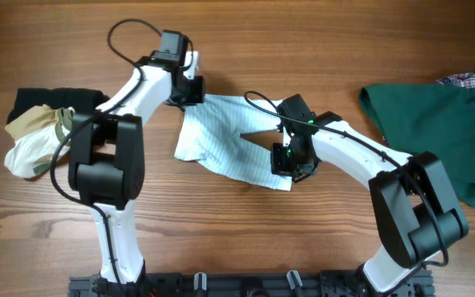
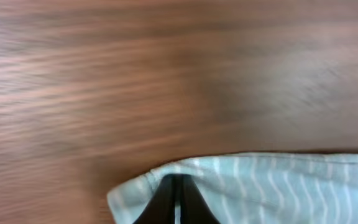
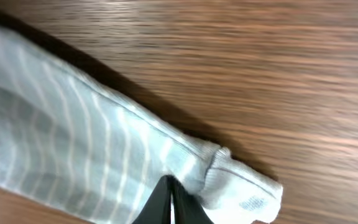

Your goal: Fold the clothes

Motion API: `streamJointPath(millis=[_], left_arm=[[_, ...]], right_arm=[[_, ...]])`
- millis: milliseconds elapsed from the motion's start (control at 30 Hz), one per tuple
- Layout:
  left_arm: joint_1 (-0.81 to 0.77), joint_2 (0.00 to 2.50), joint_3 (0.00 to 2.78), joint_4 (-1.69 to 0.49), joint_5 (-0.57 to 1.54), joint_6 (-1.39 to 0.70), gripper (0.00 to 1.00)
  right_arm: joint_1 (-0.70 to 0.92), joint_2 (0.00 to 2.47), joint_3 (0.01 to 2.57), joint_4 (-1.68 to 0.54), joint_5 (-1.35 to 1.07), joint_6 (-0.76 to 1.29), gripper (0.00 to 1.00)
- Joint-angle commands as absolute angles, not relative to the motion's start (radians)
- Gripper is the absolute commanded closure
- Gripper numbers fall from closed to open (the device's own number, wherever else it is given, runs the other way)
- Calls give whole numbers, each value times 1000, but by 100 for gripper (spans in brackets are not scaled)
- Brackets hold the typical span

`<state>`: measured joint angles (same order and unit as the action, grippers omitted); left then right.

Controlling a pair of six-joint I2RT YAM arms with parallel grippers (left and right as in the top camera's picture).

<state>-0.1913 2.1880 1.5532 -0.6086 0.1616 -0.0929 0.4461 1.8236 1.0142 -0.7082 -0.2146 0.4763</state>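
Striped garment [image 1: 221, 136]: stretched between the two grippers over the table, one corner at each.
Left gripper [image 1: 195, 89]: fingers pressed together on the garment's upper edge; in the wrist view the hem [image 2: 160, 177] curls around the tips.
Right gripper [image 1: 291, 165]: fingers pinched together on the opposite lower corner, just beside a ribbed cuff [image 3: 241, 186].
Progress: early, by the look of it. The garment lies spread and rumpled, with a notch of bare table showing just beside the right gripper, and no neat fold is visible.
Left to do: likely to bring the held corners across, flatten the cloth and finish the fold. The green garment [image 1: 435, 124], well out beyond the right gripper, is untouched.
Fabric: thin, soft, pale blue with fine white stripes. The hem is stitched and the cuff is thicker and knitted.
Shape: a two-legged garment, its legs spread apart, creased and much smaller than the green garment.
Green garment: dark, heavy-looking and sprawled open, with a plaid scrap [image 1: 472, 80] at its far edge.
Pile: black cloth [image 1: 48, 97] and cream cloth [image 1: 31, 144] bunched well to the left of the left gripper, beside that arm's elbow.
Table [image 1: 237, 239]: brown wood grain, matte.
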Motion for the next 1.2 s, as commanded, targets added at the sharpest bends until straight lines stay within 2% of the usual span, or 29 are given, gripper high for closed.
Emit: streamJointPath(millis=[0,100,300,433,533,700,767,800,900,1000,1067,1133,1167], left_arm=[[-115,2231,1548,-591,107,-147,94],[-91,2231,1548,-591,108,-146,92],[-101,2231,1549,-591,109,-142,69],[-109,2213,1549,-604,149,-142,59],[-109,2172,1549,-650,160,-142,58],[-109,2062,1549,-760,160,-143,54],[-109,2017,1549,-794,160,-142,52],[-109,1997,1549,-808,161,-142,48],[-109,1948,1549,-863,160,-142,43],[-110,1939,1548,-947,192,-143,44],[-112,1947,1547,-1002,224,-143,51],[-125,1950,1526,-1036,249,-143,63],[-134,1950,1510,-1041,261,-143,66]], right_arm=[[438,1885,944,-738,88,518,95],[439,1885,944,-734,100,500,95],[439,1874,961,-720,71,417,81],[439,1839,997,-715,6,357,72],[439,1794,1024,-715,-31,326,63],[439,1680,1044,-706,-85,313,43],[439,1635,1044,-698,-111,310,38],[439,1616,1044,-696,-121,310,34],[439,1565,1044,-700,-133,306,30],[439,1554,1044,-700,-132,295,27],[439,1554,1043,-701,-132,294,27],[439,1554,1042,-700,-132,295,25],[438,1554,1043,-699,-132,298,23]])
